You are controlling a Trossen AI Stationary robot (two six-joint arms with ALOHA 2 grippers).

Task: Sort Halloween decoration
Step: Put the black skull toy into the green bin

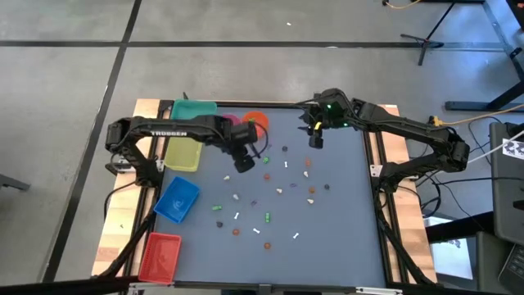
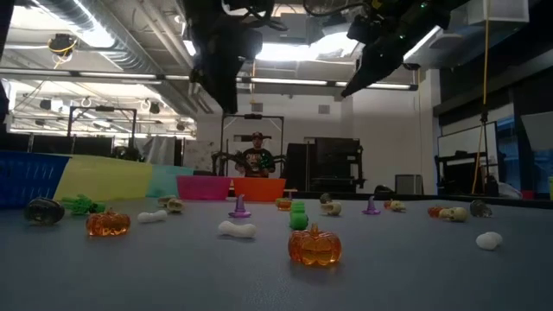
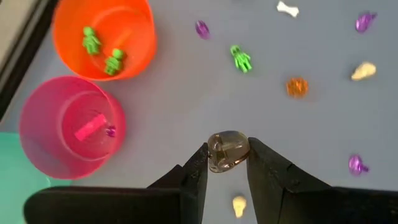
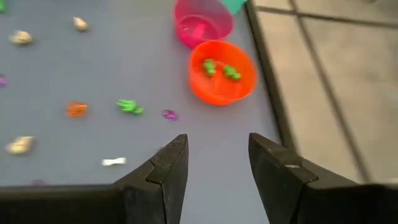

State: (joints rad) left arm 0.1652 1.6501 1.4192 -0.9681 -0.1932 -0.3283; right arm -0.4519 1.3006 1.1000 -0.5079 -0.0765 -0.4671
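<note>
Between left claw (image 3: pixel 227 163) fingers, a dark skull trinket (image 3: pixel 227 150); right claw (image 4: pixel 217 163) open, empty.

The worktop (image 1: pixel 327 221) looks matt and smooth. The orange bowl (image 3: pixel 102 38) and pink bowl (image 3: pixel 71 127) are glossy translucent plastic; the pumpkin (image 2: pixel 314 245) looks glassy.

A grey table (image 1: pixel 344 221) carries a row of containers along its 9 o'clock edge: a red bin (image 1: pixel 160 256) toward 7 o'clock, a blue bin (image 1: pixel 177 200) next up, then a yellow bin (image 1: pixel 182 155), and a teal bin (image 1: pixel 193 109) at 11 o'clock. Just beside the teal bin stand a pink bowl (image 3: pixel 68 127) and an orange bowl (image 3: pixel 106 37), near each other. In the room beyond the table, a person (image 2: pixel 257 157) is seated.
</note>
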